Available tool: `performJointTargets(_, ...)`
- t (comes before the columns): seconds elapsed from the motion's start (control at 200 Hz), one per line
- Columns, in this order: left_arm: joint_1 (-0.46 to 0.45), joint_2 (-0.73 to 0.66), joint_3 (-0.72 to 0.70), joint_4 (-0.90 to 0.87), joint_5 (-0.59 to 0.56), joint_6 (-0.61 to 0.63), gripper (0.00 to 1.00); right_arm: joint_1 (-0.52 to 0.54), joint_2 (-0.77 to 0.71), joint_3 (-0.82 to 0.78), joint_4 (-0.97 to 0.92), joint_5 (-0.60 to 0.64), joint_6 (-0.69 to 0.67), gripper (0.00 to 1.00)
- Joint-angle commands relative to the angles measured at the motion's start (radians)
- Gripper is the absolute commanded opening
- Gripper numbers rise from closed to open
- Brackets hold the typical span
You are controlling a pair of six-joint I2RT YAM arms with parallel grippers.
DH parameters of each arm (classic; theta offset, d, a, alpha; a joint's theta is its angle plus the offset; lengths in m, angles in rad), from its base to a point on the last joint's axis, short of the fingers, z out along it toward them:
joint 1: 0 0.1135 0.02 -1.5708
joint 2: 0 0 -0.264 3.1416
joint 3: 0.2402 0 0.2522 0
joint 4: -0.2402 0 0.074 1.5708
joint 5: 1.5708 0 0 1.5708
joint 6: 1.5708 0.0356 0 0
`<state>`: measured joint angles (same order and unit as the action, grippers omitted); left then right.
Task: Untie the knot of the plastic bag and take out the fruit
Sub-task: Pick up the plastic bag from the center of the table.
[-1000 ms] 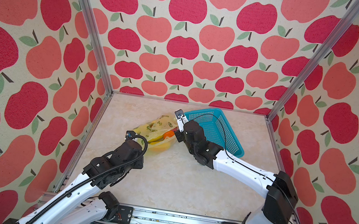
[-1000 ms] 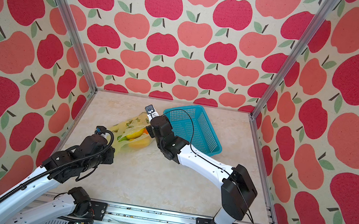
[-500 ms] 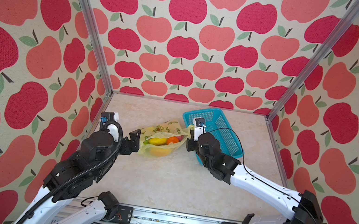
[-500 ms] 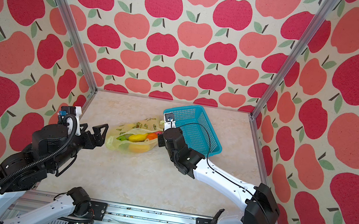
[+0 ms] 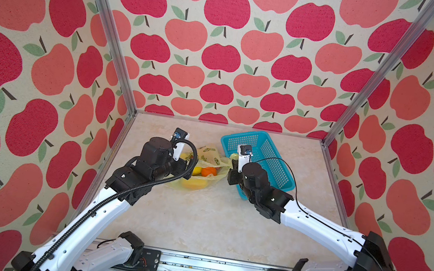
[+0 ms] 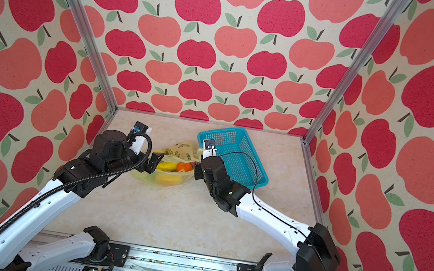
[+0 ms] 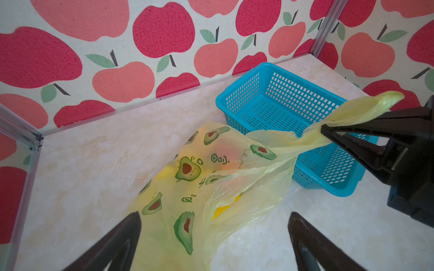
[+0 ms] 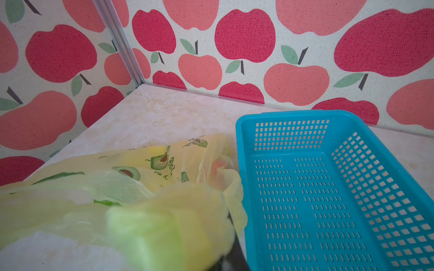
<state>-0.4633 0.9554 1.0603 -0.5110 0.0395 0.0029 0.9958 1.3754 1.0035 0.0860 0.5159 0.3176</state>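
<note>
Swung left gripper (image 7: 215, 218) in to the plastic bag (image 7: 187, 187), jaws newly spread

On desk (image 5: 210, 223), toward back right: turquoise basket (image 5: 273, 163). Just beside its near left corner: plastic bag, slumped on the desk, mouth loose. Inside, showing through the film: fruit (image 5: 207, 171), yellow pieces and one orange. Pinched shut in right gripper (image 7: 326, 130): one handle strip, stretched taut from the bag up across the basket's corner

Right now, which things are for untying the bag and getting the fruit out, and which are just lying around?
For the job:
plastic bag
its stretched handle, pinched by the right gripper
toy fruit inside the bag
left gripper, open near the bag

Just lying about:
turquoise basket, no fruit in it
apple wallpaper
</note>
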Motion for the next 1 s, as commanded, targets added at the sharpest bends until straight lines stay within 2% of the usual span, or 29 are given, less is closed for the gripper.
performJointTargets(0.0, 0.061, 0.020, -0.053, 0.082, 0.179, 0.047, 0.99, -0.015, -0.013, -0.023, 0.010, -0.027, 0.040, 0.00)
performJointTargets(0.07, 0.088, 0.069, -0.055, 0.076, 0.206, 0.050, 0.98, -0.020, -0.010, -0.024, 0.011, -0.044, 0.052, 0.00)
performJointTargets(0.275, 0.095, 0.214, -0.001, 0.013, 0.146, 0.072, 0.98, -0.027, -0.009, -0.001, -0.008, -0.051, 0.048, 0.00)
performJointTargets(0.39, 0.092, 0.229, 0.016, 0.019, 0.164, 0.077, 1.00, -0.034, 0.001, 0.011, -0.008, -0.067, 0.051, 0.00)
performJointTargets(0.49, 0.076, 0.207, 0.078, -0.021, 0.090, 0.100, 0.99, -0.037, 0.005, 0.035, -0.035, -0.066, 0.059, 0.00)
performJointTargets(0.65, 0.031, 0.238, 0.226, -0.101, 0.071, 0.237, 1.00, -0.041, 0.000, 0.044, -0.025, -0.075, 0.068, 0.00)
performJointTargets(0.72, 0.006, 0.251, 0.196, -0.054, 0.091, 0.368, 0.96, -0.042, 0.002, 0.050, -0.026, -0.092, 0.079, 0.00)
performJointTargets(0.795, -0.025, 0.257, 0.156, -0.009, 0.088, 0.446, 0.98, -0.042, 0.005, 0.050, -0.033, -0.102, 0.090, 0.00)
performJointTargets(0.88, -0.042, 0.278, 0.139, -0.002, 0.057, 0.472, 1.00, -0.042, 0.009, 0.047, -0.044, -0.100, 0.100, 0.00)
performJointTargets(0.995, -0.044, 0.332, 0.136, -0.033, 0.057, 0.497, 0.96, -0.043, 0.020, 0.047, -0.055, -0.099, 0.109, 0.00)
